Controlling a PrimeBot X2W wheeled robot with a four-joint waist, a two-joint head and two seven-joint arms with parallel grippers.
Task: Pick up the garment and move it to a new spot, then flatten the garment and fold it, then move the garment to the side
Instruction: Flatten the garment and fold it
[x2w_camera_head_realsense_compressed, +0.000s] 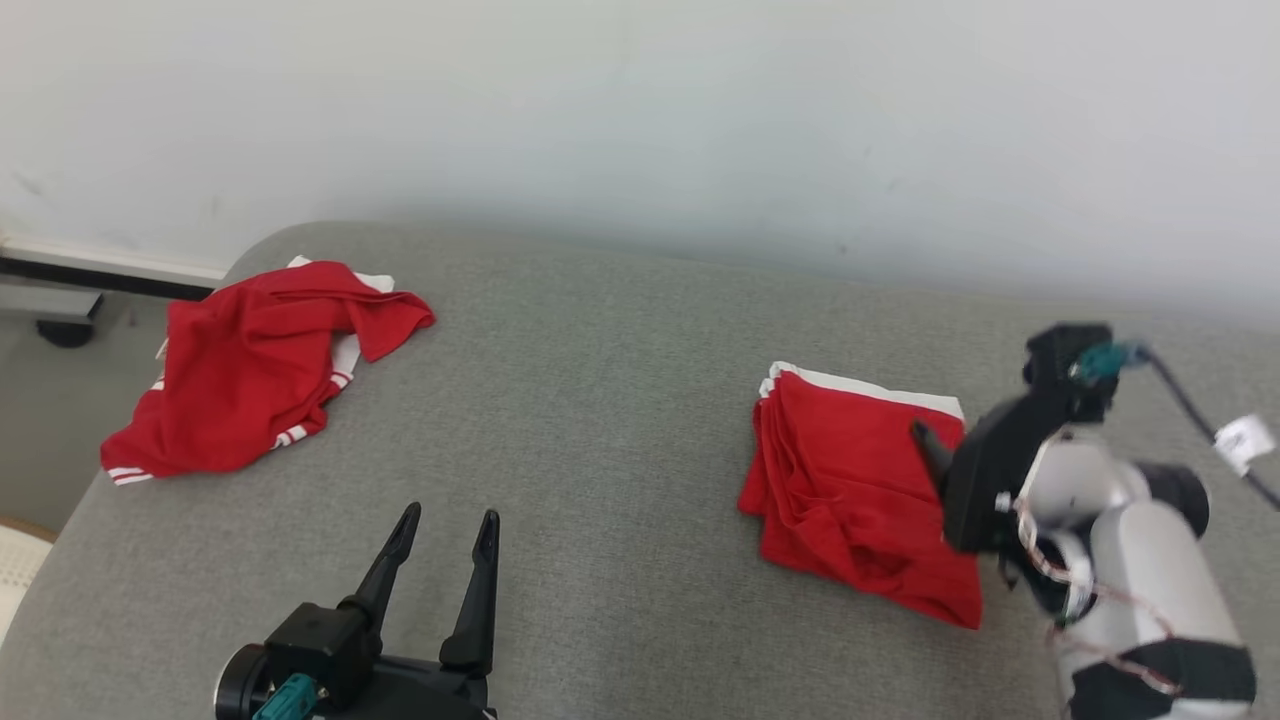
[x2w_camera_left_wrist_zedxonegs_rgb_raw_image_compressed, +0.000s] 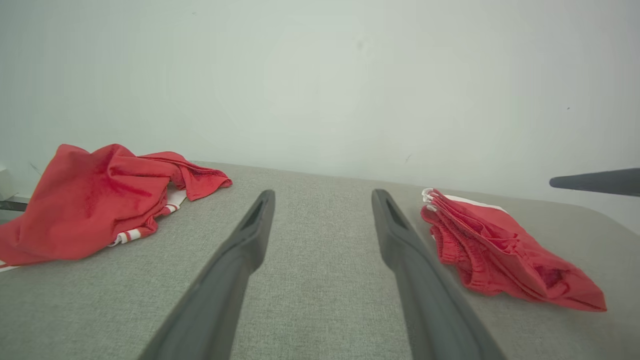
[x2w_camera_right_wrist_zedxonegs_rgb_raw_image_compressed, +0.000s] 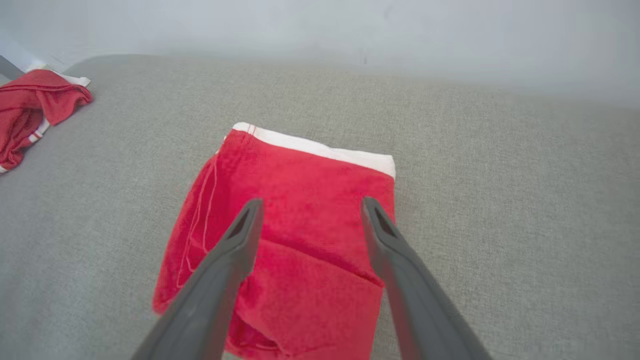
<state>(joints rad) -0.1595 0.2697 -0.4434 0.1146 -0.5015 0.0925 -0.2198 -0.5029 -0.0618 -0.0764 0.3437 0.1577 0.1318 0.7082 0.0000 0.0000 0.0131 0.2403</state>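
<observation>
Grey fabric-covered table (x2w_camera_head_realsense_compressed: 620, 330), pale wall behind. Folded red cloth garment with white band (x2w_camera_right_wrist_zedxonegs_rgb_raw_image_compressed: 310, 170) lies under and ahead of right gripper (x2w_camera_right_wrist_zedxonegs_rgb_raw_image_compressed: 307, 205), jaws spread, nothing gripped; likely poised to shift it aside. Left gripper (x2w_camera_head_realsense_compressed: 448, 518) jaws apart, empty; crumpled red striped garment (x2w_camera_head_realsense_compressed: 240, 370) well to their left.

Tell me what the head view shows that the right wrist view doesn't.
Head view extra: the left jaws, open over bare grey fabric surface, and the right arm's pale forearm. Right wrist view extra: the right jaws seen spread open over the folded red garment. Shared: that folded garment with its white band, the crumpled red garment at the far left, the surface and the pale wall.
</observation>
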